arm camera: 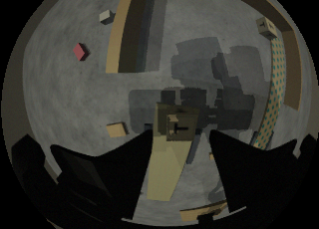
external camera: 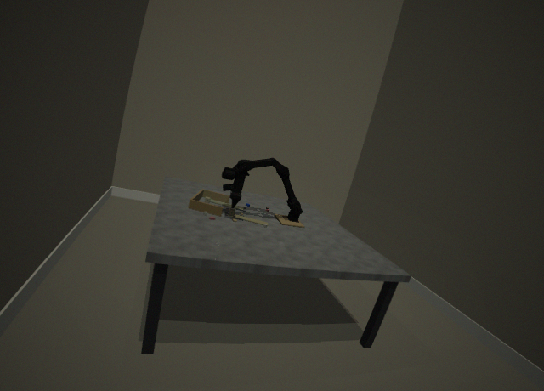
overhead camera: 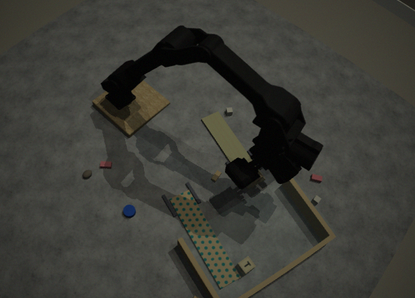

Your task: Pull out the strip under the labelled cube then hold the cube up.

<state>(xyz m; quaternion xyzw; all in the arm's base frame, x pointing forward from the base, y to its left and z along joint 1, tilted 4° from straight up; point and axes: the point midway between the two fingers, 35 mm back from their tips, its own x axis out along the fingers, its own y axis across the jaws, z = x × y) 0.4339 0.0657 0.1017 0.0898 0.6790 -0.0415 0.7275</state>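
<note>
Grey mottled tabletop (overhead camera: 60, 248) (external camera: 272, 251) stands before plain olive-brown walls (external camera: 263, 70).

The top view's lower edge cuts off a corner of the wooden enclosure (overhead camera: 288, 269) (external camera: 205, 206) (arm camera: 113, 50).

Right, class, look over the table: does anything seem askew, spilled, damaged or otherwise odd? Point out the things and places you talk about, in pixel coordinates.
Nothing looks spilled or damaged. The one oddity is the polka-dot strip's cube (overhead camera: 246, 265) (arm camera: 266, 28): it sits beside the strip's far end, on the tabletop rather than on the polka-dot strip (overhead camera: 204, 228) (arm camera: 274, 90).
</note>
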